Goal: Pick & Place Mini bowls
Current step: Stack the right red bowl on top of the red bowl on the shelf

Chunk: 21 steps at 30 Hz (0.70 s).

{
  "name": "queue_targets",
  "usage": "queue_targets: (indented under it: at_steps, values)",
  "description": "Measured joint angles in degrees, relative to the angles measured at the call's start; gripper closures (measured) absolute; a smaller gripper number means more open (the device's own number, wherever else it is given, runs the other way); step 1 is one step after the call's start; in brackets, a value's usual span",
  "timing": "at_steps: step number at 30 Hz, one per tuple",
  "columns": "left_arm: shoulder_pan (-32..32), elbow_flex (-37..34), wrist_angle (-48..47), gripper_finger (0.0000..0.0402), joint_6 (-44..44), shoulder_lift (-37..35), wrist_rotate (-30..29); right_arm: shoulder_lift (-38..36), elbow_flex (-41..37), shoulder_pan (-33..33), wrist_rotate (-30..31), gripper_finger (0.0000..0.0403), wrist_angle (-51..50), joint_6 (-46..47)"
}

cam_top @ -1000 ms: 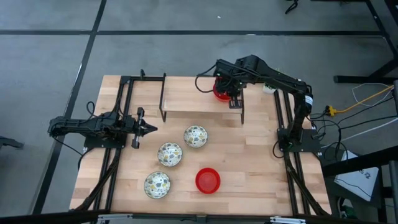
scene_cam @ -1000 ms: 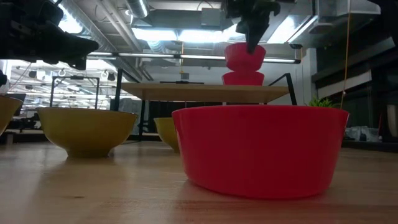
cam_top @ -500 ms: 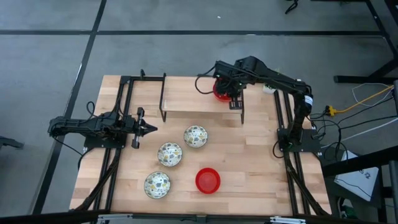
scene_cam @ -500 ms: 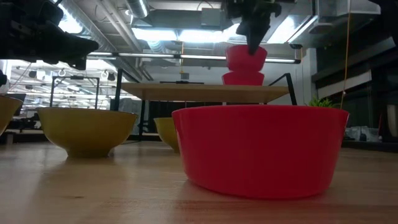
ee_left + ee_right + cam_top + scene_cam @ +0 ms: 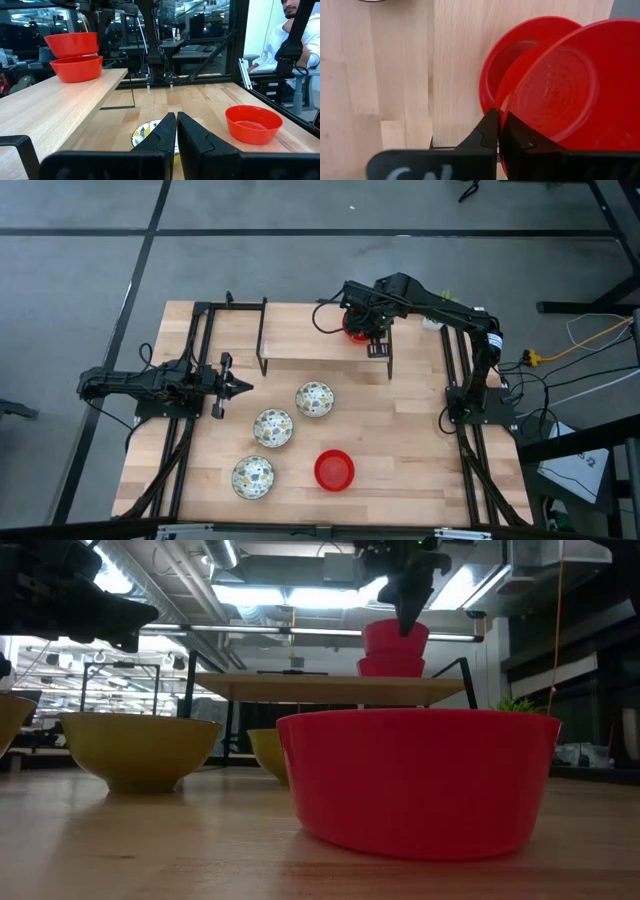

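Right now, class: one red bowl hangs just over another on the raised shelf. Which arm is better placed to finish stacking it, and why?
The right. Its gripper already pinches the upper red bowl directly above the lower red bowl on the shelf. The left gripper waits shut and empty at the table's left side.

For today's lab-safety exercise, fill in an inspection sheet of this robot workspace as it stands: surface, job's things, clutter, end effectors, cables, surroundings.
Surface: light wooden table with a raised wooden shelf at its far side.
Job's things: three cream patterned bowls and one red bowl on the table; one red bowl on the shelf; a held red bowl just above it.
Clutter: small green plant at the table's far right corner.
End effectors: right end effector over the shelf, shut on the held bowl's rim; left end effector waits at the table's left side, fingers together.
Cables: bundle on the floor to the right of the table.
Surroundings: seated person beyond the table.
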Motion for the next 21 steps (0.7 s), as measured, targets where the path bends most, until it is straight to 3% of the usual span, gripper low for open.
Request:
queue_targets:
  at_steps: [21]
  values:
    - [-0.01, 0.01, 0.01, 0.0393, 0.00, 0.00, 0.00, 1.23, -0.04, 0.35, -0.11, 0.0392, 1.01, -0.22]
